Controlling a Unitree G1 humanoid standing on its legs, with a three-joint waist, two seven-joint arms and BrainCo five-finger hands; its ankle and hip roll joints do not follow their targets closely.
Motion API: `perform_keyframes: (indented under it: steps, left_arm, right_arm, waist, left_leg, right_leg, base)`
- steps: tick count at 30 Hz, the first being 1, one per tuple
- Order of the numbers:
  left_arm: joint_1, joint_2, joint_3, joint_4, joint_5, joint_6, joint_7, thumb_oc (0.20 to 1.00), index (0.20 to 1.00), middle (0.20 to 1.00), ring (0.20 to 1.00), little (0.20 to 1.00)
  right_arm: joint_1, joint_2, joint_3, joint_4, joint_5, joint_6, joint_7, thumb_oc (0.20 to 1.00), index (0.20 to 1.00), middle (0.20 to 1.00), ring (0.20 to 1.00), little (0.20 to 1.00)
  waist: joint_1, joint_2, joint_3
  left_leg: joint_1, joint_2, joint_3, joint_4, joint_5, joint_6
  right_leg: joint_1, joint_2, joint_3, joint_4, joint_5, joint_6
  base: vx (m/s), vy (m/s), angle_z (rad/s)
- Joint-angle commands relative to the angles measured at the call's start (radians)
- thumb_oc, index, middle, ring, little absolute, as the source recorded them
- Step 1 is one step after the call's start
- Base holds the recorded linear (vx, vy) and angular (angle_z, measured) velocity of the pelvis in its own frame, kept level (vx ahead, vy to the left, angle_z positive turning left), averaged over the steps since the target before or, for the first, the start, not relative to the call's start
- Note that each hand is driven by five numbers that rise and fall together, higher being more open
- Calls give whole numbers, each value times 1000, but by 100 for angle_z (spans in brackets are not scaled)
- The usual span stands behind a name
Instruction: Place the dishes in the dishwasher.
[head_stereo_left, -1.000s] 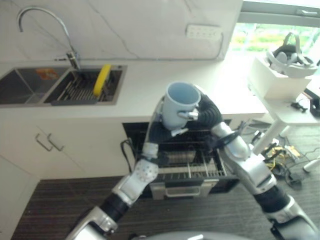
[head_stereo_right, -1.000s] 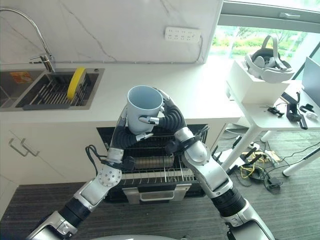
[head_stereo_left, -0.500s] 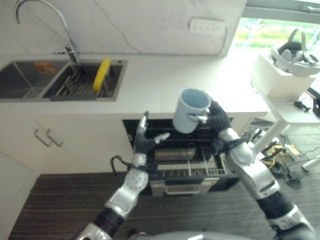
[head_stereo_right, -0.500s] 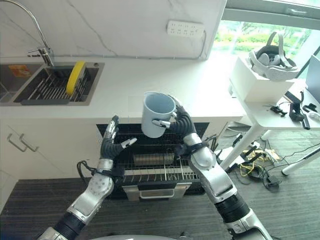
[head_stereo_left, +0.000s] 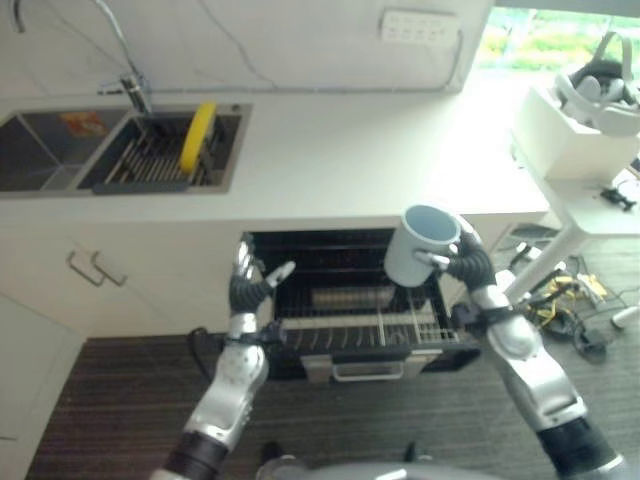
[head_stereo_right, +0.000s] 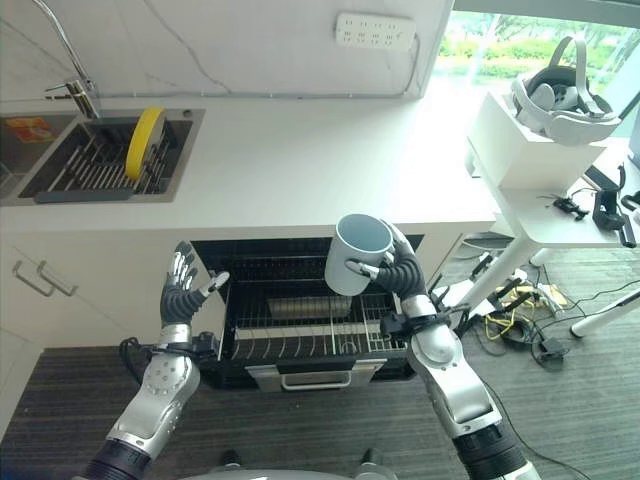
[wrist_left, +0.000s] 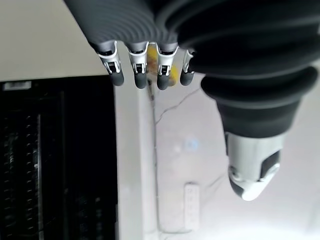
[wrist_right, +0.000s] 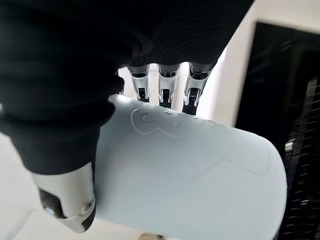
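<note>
Currently the right hand (head_stereo_right: 398, 268) grips the pale blue cup (head_stereo_right: 358, 254) above the open dishwasher rack (head_stereo_right: 300, 338); the left hand (head_stereo_right: 183, 287) hangs open. Next, probably lowering it into the rack.

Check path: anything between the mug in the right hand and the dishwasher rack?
Nothing visible. The right hand holds the mug above the pulled-out rack; the part below it looks bare. The left hand is open, off to the rack's left side.

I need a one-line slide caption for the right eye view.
Right robot hand holds a pale blue mug above the open dishwasher rack.
</note>
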Motion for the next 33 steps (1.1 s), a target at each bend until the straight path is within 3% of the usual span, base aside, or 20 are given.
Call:
perform_keyframes:
  steps: [1, 4, 5, 7, 8, 11, 15, 19, 21, 23, 25, 26, 28, 30, 31, 33]
  left_arm:
    - [-119, 75, -34, -56, -67, 26, -137, 1000, 1000, 1000, 1000, 1000]
    - [-149, 96, -49, -52, -142, 80, -218, 1000, 1000, 1000, 1000, 1000]
    - [-176, 106, -65, -47, -261, 120, -289, 1000, 1000, 1000, 1000, 1000]
    - [-186, 104, -76, -41, -285, 142, -337, 1000, 1000, 1000, 1000, 1000]
    - [-180, 107, -85, -44, -289, 189, -390, 1000, 1000, 1000, 1000, 1000]
    - [-177, 119, -91, -48, -218, 264, -441, 1000, 1000, 1000, 1000, 1000]
    - [-187, 167, -107, 27, 7, 500, -539, 1000, 1000, 1000, 1000, 1000]
    - [-196, 151, -149, 166, 121, 595, -587, 1000, 1000, 1000, 1000, 1000]
    - [-187, 100, -148, 262, -4, 631, -600, 1000, 1000, 1000, 1000, 1000]
    - [-165, 15, -115, 350, -259, 656, -592, 1000, 1000, 1000, 1000, 1000]
    - [-141, -54, -86, 452, -362, 587, -573, 1000, 1000, 1000, 1000, 1000]
    - [-140, -73, -71, 492, -440, 586, -585, 1000, 1000, 1000, 1000, 1000]
    - [-146, -97, -51, 568, -453, 594, -645, 1000, 1000, 1000, 1000, 1000]
    - [-148, -117, -44, 599, -567, 679, -711, 1000, 1000, 1000, 1000, 1000]
    - [-135, -149, -32, 631, -704, 767, -762, 1000, 1000, 1000, 1000, 1000]
    - [-116, -169, -31, 655, -778, 846, -821, 1000, 1000, 1000, 1000, 1000]
  right_arm:
    - [-124, -18, -45, -37, -27, -75, -18, 200, 200, 200, 200, 200]
    - [-152, -37, -52, -17, -33, -74, -14, 200, 200, 200, 200, 200]
    - [-187, -59, -55, 11, -39, -80, -12, 200, 200, 200, 200, 200]
    - [-195, -66, -56, 29, -44, -84, -8, 200, 200, 200, 200, 200]
    - [-186, -76, -58, 38, -47, -84, -2, 200, 200, 200, 200, 200]
    - [-162, -89, -70, 48, -47, -89, 11, 200, 200, 200, 200, 200]
    - [-152, -124, -102, 47, -42, -61, 73, 200, 200, 200, 200, 200]
    - [-157, -138, -97, 39, -30, -28, 102, 200, 200, 200, 200, 200]
    - [-157, -131, -86, 39, -27, -18, 111, 200, 200, 200, 200, 200]
    - [-155, -111, -74, 47, -35, -20, 113, 200, 200, 200, 200, 200]
    - [-151, -94, -64, 56, -44, -24, 119, 200, 200, 200, 200, 200]
    - [-156, -95, -61, 56, -40, -17, 126, 200, 200, 200, 200, 200]
    - [-163, -99, -62, 52, -32, 0, 143, 200, 200, 200, 200, 200]
    - [-169, -103, -63, 49, -28, 14, 152, 200, 200, 200, 200, 200]
    - [-173, -101, -63, 60, -24, 15, 155, 200, 200, 200, 200, 200]
    - [-170, -100, -65, 71, -24, 11, 162, 200, 200, 200, 200, 200]
  waist:
    - [-7, -9, 64]
    - [-20, 7, 104]
    - [-33, 21, 139]
    - [-40, 26, 150]
    - [-45, 31, 151]
    - [-52, 41, 145]
    - [-69, 66, 122]
    - [-84, 75, 108]
    - [-91, 72, 102]
    - [-94, 66, 100]
    - [-98, 58, 94]
    - [-103, 55, 95]
    - [-111, 52, 90]
    - [-115, 52, 89]
    - [-116, 52, 89]
    - [-119, 52, 89]
  left_leg:
    - [-18, 44, -38, 0, -43, -6]
    - [-56, 33, -46, 0, -39, 0]
    - [-87, 24, -47, 0, -36, 1]
    - [-95, 20, -42, 0, -36, 3]
    - [-93, 21, -32, 0, -33, 2]
    - [-87, 26, -18, 0, -27, 0]
    - [-62, 20, 2, 0, -29, -1]
    - [-51, 15, 11, 0, -31, -3]
    - [-46, 15, 17, 0, -32, -4]
    - [-37, 18, 23, 0, -34, -5]
    - [-34, 21, 30, 0, -34, -10]
    - [-29, 21, 33, 0, -34, -12]
    - [-27, 23, 40, 0, -33, -14]
    - [-23, 23, 44, 0, -33, -14]
    - [-20, 24, 47, 0, -36, -14]
    - [-14, 23, 51, 0, -39, -16]
  right_leg:
    - [-84, -122, 57, 60, -5, 83]
    - [-124, -121, 79, 52, 7, 81]
    - [-154, -125, 88, 37, 22, 82]
    - [-163, -128, 87, 34, 27, 84]
    - [-165, -134, 84, 35, 29, 88]
    - [-163, -140, 80, 43, 27, 91]
    - [-157, -153, 84, 63, 13, 92]
    - [-152, -155, 94, 66, 5, 92]
    - [-151, -154, 97, 65, 3, 92]
    - [-144, -154, 95, 66, 2, 92]
    - [-142, -154, 94, 66, 1, 91]
    - [-139, -152, 96, 66, 0, 90]
    - [-142, -151, 100, 68, -1, 89]
    - [-141, -152, 102, 69, -2, 89]
    - [-137, -153, 98, 68, -3, 89]
    - [-132, -153, 97, 68, -5, 89]
  base:
    - [-205, 46, -3]
    - [-199, 108, -6]
    - [-184, 122, -5]
    - [-98, 98, -6]
    - [4, 69, -8]
    - [23, 64, -15]
    - [79, 133, -3]
    - [72, 70, -3]
    - [58, 19, -5]
    - [64, -18, -9]
    - [65, -15, -6]
    - [61, 17, -2]
    - [64, 30, -3]
    - [57, 16, -4]
    - [50, -1, -3]
    - [65, 4, -1]
